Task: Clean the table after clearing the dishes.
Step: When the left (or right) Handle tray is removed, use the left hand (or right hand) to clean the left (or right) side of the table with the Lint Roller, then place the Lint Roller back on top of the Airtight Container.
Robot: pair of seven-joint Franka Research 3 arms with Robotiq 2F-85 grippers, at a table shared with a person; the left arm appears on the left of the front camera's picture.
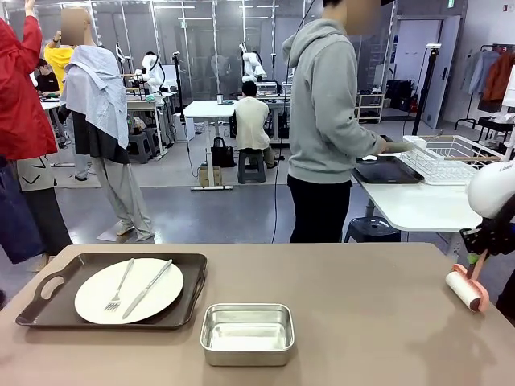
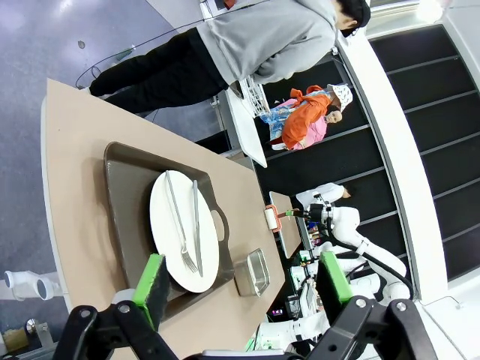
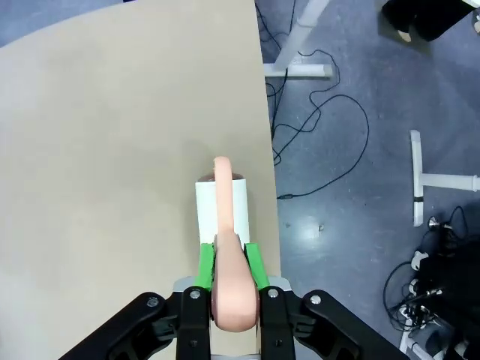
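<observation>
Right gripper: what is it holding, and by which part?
The right gripper holds a white cylindrical lint roller with a salmon-pink plastic handle, gripped by that handle.

— Any print, labels or numbers you can read from your end?
— No. I can't make out any lettering, brand or figure in my three feeds.
</observation>
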